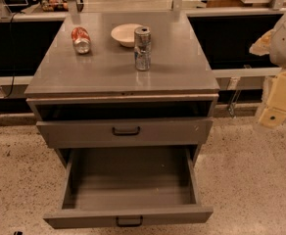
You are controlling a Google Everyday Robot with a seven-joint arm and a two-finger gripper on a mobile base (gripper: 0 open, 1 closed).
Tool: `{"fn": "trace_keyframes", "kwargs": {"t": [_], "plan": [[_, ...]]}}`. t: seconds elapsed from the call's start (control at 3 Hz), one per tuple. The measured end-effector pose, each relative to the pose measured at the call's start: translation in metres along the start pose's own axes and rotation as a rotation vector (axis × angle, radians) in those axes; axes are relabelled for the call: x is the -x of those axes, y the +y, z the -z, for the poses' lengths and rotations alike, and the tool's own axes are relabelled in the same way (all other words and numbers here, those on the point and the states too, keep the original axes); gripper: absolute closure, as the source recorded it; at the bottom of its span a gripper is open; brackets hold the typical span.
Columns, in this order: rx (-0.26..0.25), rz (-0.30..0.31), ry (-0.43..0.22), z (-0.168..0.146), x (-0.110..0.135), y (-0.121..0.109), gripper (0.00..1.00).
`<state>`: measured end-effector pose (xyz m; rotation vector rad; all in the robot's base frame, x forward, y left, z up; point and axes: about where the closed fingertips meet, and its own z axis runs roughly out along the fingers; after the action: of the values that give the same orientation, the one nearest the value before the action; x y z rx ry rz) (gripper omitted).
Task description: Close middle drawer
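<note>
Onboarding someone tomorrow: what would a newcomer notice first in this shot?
The middle drawer stands pulled far out at the bottom of the frame, its tray empty. Above it the top drawer sits slightly open, and the cabinet top carries a red can on its side, a white bowl and an upright silver can. The claw hangs at the right edge, off the cabinet.

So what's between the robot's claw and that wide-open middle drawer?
Nothing but bare speckled floor, in the camera view; the gripper hangs right of the cabinet, the middle drawer pulled out.
</note>
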<state>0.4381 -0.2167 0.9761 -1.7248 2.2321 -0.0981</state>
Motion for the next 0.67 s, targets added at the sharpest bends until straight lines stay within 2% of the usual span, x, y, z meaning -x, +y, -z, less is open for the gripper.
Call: {"fn": "trace_keyframes", "kwargs": {"t": [0.33, 0.67], "plan": [[-0.006, 0.0, -0.009, -0.001, 0.002, 0.0, 0.0], [-0.011, 0.004, -0.098, -0.011, 0.03, 0.026, 0.0]]}}
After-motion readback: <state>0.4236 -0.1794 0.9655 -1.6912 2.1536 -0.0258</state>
